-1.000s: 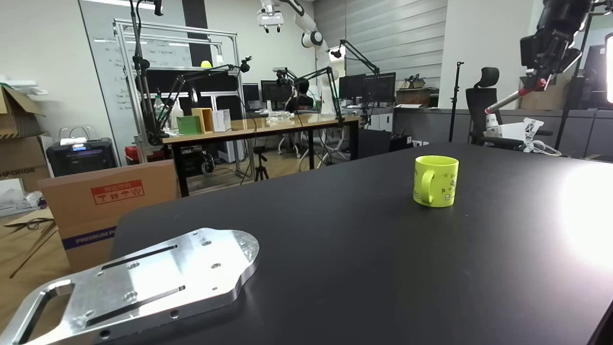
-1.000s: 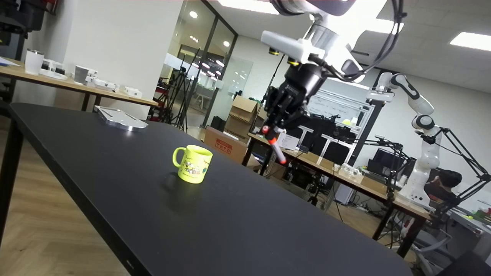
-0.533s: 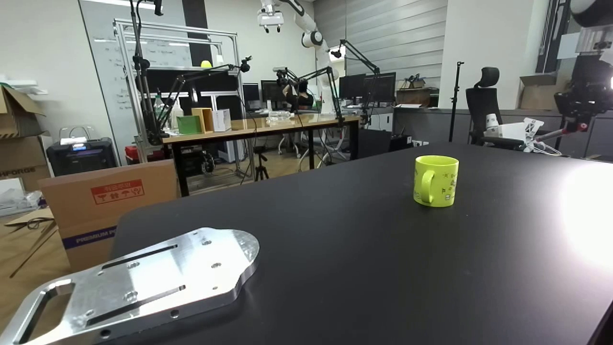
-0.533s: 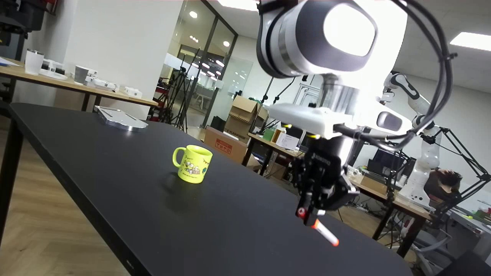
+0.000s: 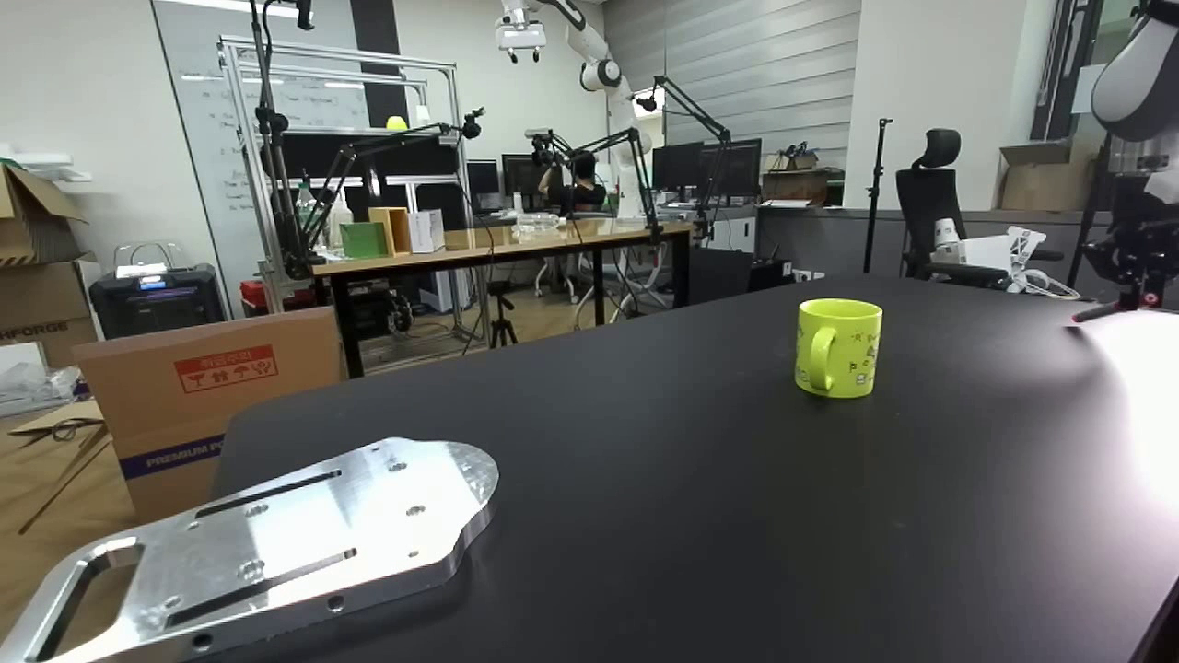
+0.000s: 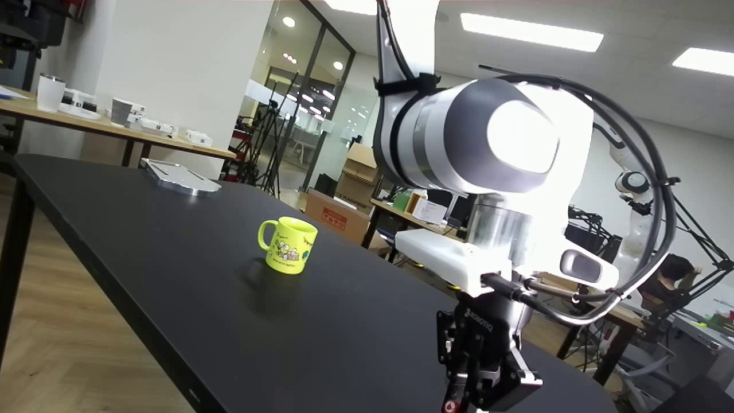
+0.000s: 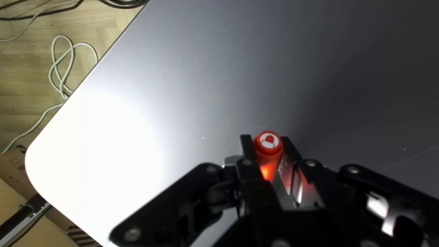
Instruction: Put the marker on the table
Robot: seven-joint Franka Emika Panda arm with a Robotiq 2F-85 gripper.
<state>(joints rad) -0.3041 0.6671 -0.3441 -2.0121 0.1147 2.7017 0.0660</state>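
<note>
The marker [image 7: 268,151] has a red end and stands between the two black fingers of my gripper [image 7: 266,138], which are shut on it. In an exterior view the marker [image 5: 1103,311] lies slanted at the far right, low over the black table [image 5: 691,479]. I cannot tell whether its tip touches the top. My gripper [image 5: 1147,293] is partly cut by the frame edge there. In an exterior view my gripper [image 6: 461,396] points down at the bottom edge, and only the red end of the marker [image 6: 451,406] shows. The table top [image 7: 205,85] fills most of the wrist view.
A yellow-green cup [image 5: 838,350] stands upright on the table, well apart from my gripper. A silver metal plate [image 5: 368,516] lies at the table's opposite end. A rounded table corner [image 7: 37,154] is near my gripper, with white cable [image 7: 61,73] on the floor beyond.
My gripper has come down toward the table with the marker still held in it. In an exterior view it has also shifted to the right. The cup and metal plate have not moved.
</note>
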